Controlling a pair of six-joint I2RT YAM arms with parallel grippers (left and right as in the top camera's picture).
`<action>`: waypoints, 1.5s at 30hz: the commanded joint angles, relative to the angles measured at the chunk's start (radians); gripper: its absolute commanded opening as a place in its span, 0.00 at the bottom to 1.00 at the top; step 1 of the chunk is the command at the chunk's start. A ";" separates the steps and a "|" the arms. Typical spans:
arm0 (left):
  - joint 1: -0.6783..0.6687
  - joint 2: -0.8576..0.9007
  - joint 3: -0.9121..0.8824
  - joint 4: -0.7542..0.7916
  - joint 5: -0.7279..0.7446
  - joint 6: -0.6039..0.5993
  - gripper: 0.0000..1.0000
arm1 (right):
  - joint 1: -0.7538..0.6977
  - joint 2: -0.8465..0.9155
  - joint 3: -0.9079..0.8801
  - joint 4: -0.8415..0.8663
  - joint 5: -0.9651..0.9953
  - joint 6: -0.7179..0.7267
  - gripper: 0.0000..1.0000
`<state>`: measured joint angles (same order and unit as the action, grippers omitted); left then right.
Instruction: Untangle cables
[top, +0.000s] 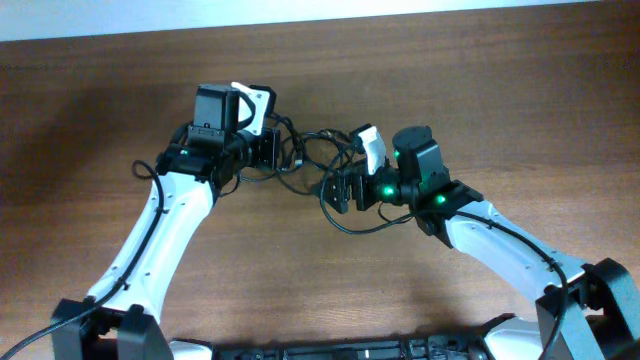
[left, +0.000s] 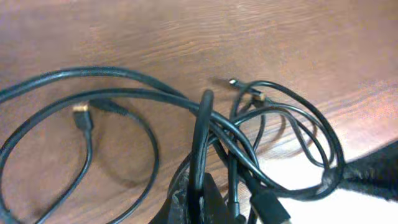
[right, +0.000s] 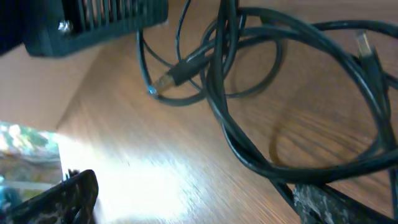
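Observation:
The cables (top: 308, 150) are thin black cords in a loose tangle between my two grippers. My left gripper (top: 266, 150) is at the tangle's left side. In the left wrist view it (left: 202, 200) is shut on one black cord, with the other loops (left: 273, 143) spread beyond it and a gold-tipped plug (left: 81, 116) at the left. My right gripper (top: 342, 190) is at the tangle's lower right. In the right wrist view it (right: 199, 199) is open, its fingers wide apart, and a cord (right: 249, 155) runs over its right finger. A plug end (right: 166, 79) lies further ahead.
The wooden table (top: 100, 90) extends all round the tangle. Its far edge (top: 320, 22) meets a pale wall at the top of the overhead view. The left arm's dark wrist body (right: 93, 18) shows at the top left of the right wrist view.

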<state>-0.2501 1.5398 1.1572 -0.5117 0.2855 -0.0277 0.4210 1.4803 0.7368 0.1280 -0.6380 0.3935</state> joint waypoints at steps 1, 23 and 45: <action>0.001 -0.009 0.006 0.026 0.174 0.086 0.00 | 0.005 0.000 0.010 0.010 0.180 0.095 0.99; 0.167 -0.401 0.006 0.045 0.237 0.080 0.00 | -0.190 0.095 0.010 -0.338 0.642 0.359 0.99; 0.484 -0.289 0.006 0.043 0.293 -0.116 0.00 | -0.611 0.013 0.035 -0.562 0.284 -0.028 0.98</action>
<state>0.2432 1.2091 1.1408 -0.4675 0.3710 -0.1959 -0.1955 1.5505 0.7536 -0.4381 -0.1837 0.4423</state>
